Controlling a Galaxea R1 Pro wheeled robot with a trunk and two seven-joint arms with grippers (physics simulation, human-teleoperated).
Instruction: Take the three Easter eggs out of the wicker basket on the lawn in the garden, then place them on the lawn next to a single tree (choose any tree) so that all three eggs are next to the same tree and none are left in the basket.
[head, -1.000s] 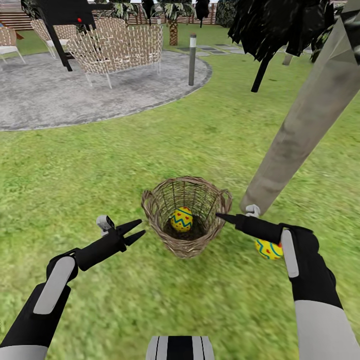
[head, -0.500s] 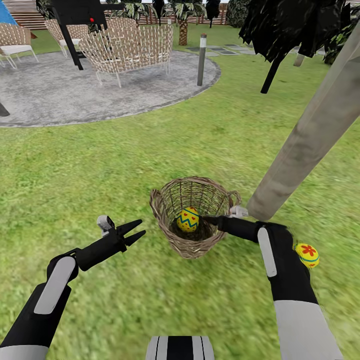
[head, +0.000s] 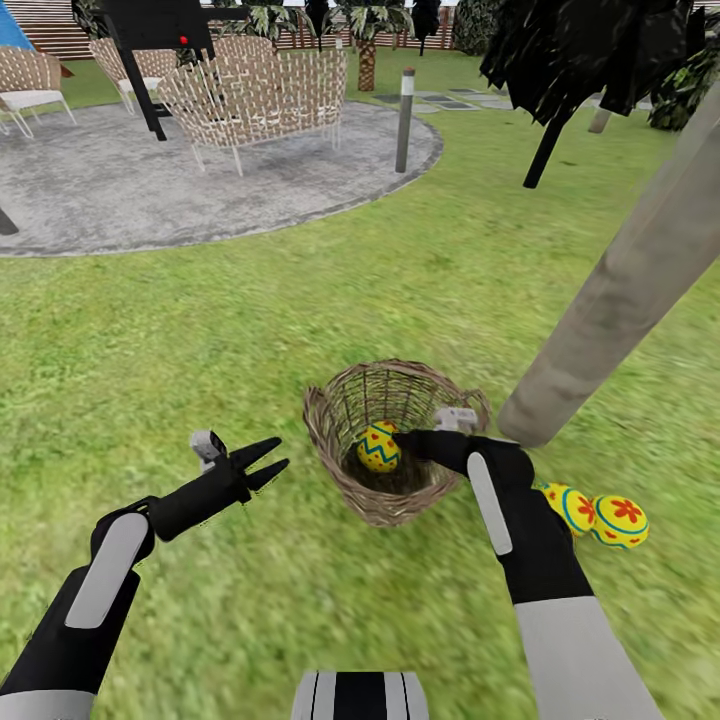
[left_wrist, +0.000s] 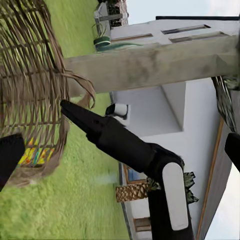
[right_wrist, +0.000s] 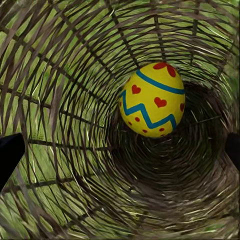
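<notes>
- Three eggs show in the head view: one egg in the basket (head: 379, 446), lying at the bottom of the wicker basket (head: 330, 440) at lower centre of the frame, and two eggs on the lawn (head: 300, 300) at lower right, the nearer egg (head: 572, 506) partly hidden by the right forearm and touching the flowered egg (head: 620, 521). Both lie close to the foot of the tree trunk (head: 620, 300), which rises slantwise to the right edge.
- Same view: the right end effector (head: 402, 438) reaches over the rim into the basket, its tip just beside the egg; whether it is open or closed cannot be told here. The left end effector (head: 268, 462) hangs over the grass at lower left, its fingers spread apart and empty.
- Upper left of that frame holds a grey gravel patio (head: 100, 190) with wicker chairs (head: 260, 100) and a bollard lamp (head: 404, 118); a dark-leaved tree (head: 590, 50) stands at upper right.
- Left wrist view: the basket wall fills the left side, the egg's colours showing through the weave (left_wrist: 35, 152); the right arm (left_wrist: 130, 150) crosses the middle, with the trunk (left_wrist: 150, 62) and a white house (left_wrist: 165, 110) behind.
- Right wrist view: the egg (right_wrist: 152, 100), yellow with red hearts and blue zigzag, sits inside the weave. The dark fingertips (right_wrist: 10, 155) stand at opposite frame edges, wide apart and holding nothing.
- No writing or brand can be read.
</notes>
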